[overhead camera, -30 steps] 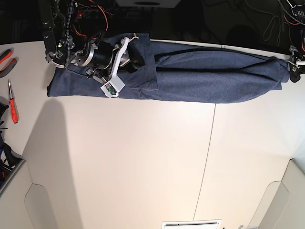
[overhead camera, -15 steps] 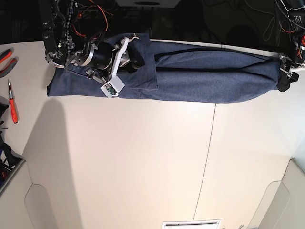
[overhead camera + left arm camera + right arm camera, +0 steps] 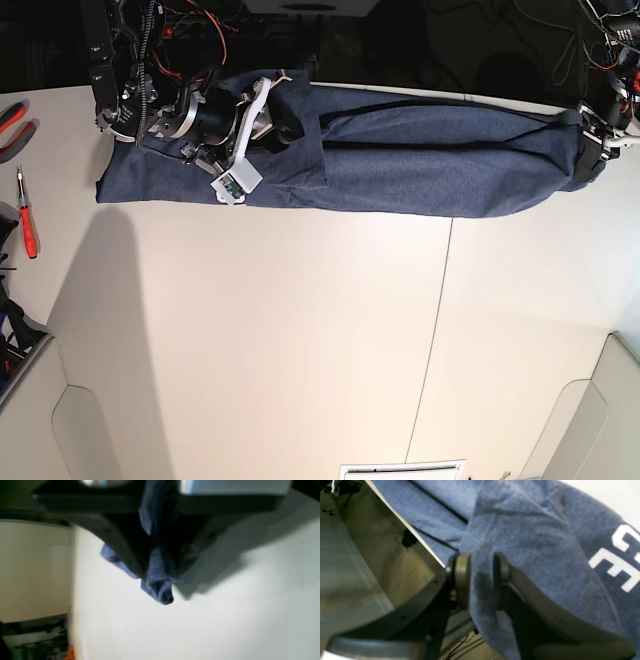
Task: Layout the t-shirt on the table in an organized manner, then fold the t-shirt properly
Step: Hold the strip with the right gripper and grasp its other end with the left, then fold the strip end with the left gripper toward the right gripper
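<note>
Nearest you in the base view, the table (image 3: pixel 300 350) lies as a broad cream sheet, a thin dark seam (image 3: pixel 432 330) running from its near edge toward the far one; off its left edge you can see a red-handled screwdriver (image 3: pixel 27 218) and red-handled pliers (image 3: pixel 12 120).

Along the far edge of the table the t-shirt (image 3: pixel 420 165) stretches as a long, narrow navy band, running almost from the far left corner to the far right corner; one layer is folded over near its left third, and a dark crease runs lengthwise through the middle.

At the far left your right gripper (image 3: pixel 482 580) hovers above the cloth; the right wrist view shows its two round pads (image 3: pixel 463 578) standing a little apart with the blue fabric lying beyond them, white block lettering (image 3: pixel 620 560) showing on the shirt just beside it; the cloth drapes past the table's far edge there.

At the far right corner your left gripper (image 3: pixel 598 142) meets the end of the band; the left wrist view, though blurred, shows its dark jaws pressed together on a bunched tip of the t-shirt (image 3: pixel 160 585), which hangs just above the pale table (image 3: pixel 225 620).
</note>
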You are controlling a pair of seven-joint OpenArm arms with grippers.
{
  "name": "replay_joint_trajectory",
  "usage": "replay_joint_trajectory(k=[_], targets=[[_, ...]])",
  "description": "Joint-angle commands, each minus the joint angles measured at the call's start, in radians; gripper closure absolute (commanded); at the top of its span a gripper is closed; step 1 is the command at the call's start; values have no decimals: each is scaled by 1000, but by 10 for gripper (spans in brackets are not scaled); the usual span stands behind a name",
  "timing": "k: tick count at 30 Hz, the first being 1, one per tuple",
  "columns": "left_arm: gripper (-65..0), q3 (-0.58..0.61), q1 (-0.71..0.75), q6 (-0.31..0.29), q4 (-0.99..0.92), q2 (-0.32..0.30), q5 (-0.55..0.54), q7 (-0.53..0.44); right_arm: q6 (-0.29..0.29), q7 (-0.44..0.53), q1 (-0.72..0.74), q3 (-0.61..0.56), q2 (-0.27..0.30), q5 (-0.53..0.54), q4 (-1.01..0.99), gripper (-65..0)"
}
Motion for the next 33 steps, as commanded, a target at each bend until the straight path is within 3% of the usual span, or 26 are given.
replay_joint_trajectory(k=[1, 4, 6, 12, 19, 33], targets=[[0, -4, -4, -12, 20, -23, -64, 24, 9, 16, 7, 0, 0, 16, 14, -158], [0, -4, -4, -12, 43, -23, -228, 180, 8, 21, 7, 0, 0, 16, 14, -158], [0, -4, -4, -12, 68, -20, -228, 284, 8, 20, 8, 0, 0, 16, 14, -158], [0, -3, -4, -12, 251, 46, -228, 417, 8, 31, 8, 0, -1, 19, 14, -158], [0, 46, 5, -12, 448, 161, -228, 440, 6, 43, 8, 0, -1, 20, 14, -158], [0, 393, 1, -12, 458, 232, -228, 432, 6, 45, 13, 0, -1, 20, 14, -158]])
